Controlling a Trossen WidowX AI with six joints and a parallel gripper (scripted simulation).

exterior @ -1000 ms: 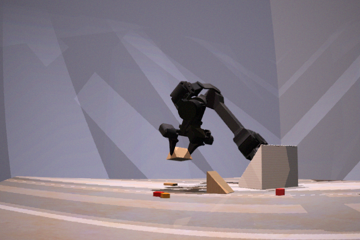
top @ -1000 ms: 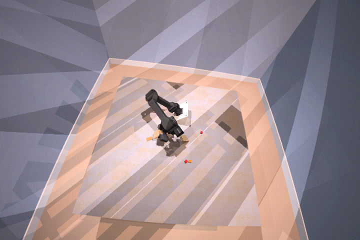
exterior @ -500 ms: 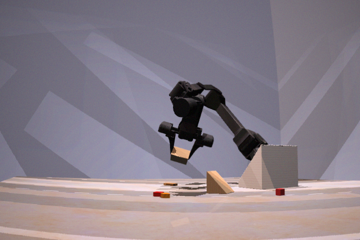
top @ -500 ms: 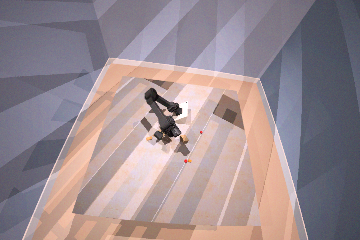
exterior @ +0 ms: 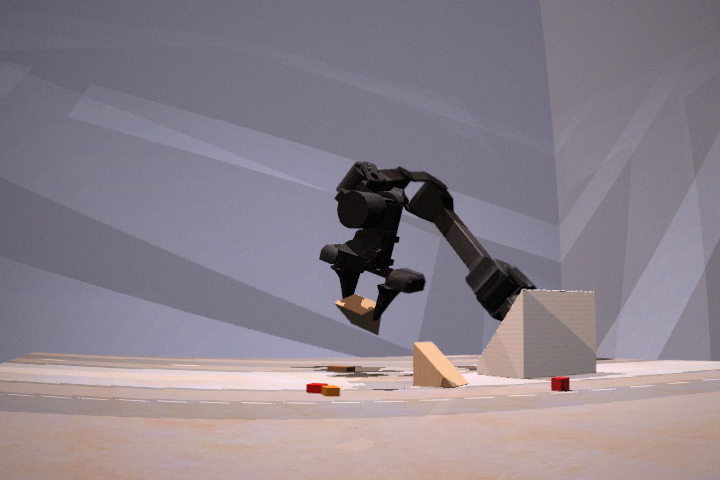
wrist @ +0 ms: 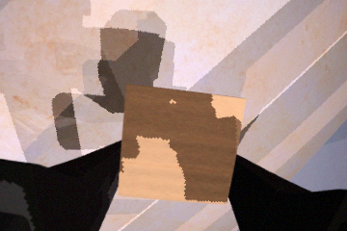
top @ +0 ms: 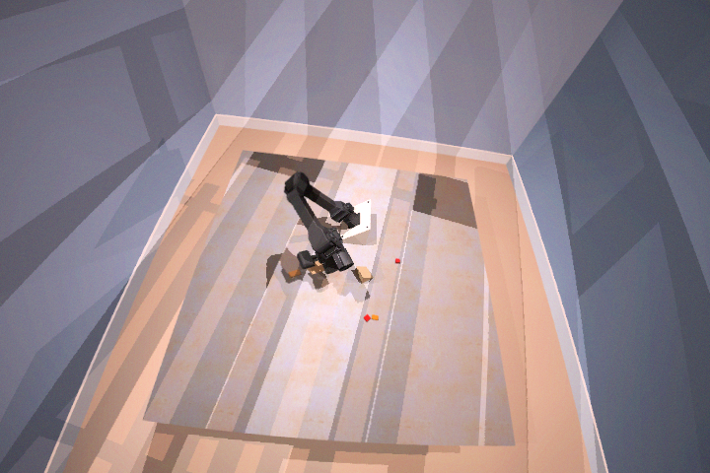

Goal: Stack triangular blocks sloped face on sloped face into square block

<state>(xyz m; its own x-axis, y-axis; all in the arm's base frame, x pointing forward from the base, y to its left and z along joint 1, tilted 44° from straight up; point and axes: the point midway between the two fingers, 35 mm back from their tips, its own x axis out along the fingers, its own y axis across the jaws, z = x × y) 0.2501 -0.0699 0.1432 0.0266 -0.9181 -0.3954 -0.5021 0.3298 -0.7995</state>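
Observation:
My gripper (exterior: pixel 362 308) (wrist: pixel 175 151) is shut on one tan triangular block (exterior: pixel 358 316) (wrist: pixel 200 149) and holds it in the air, well above the table. The held block is tilted in the exterior view and a square face of it fills the middle of the wrist view; its sloped face is hard to make out. The other triangular block (top: pixel 364 273) (exterior: pixel 426 367) stands on the table, its upright side at the left and its slope falling to the right in the exterior view. The held block is up and to the left of it there, apart from it.
A flat orange piece (top: pixel 294 273) (exterior: pixel 341 368) lies beyond the held block. A red piece (top: pixel 367 317) (exterior: pixel 315 387) and a small orange piece (top: pixel 375 317) (exterior: pixel 330 390) lie together. A red cube (top: pixel 397 260) (exterior: pixel 559 383) lies near the pale wedge-shaped arm base (top: pixel 364 214) (exterior: pixel 559 339).

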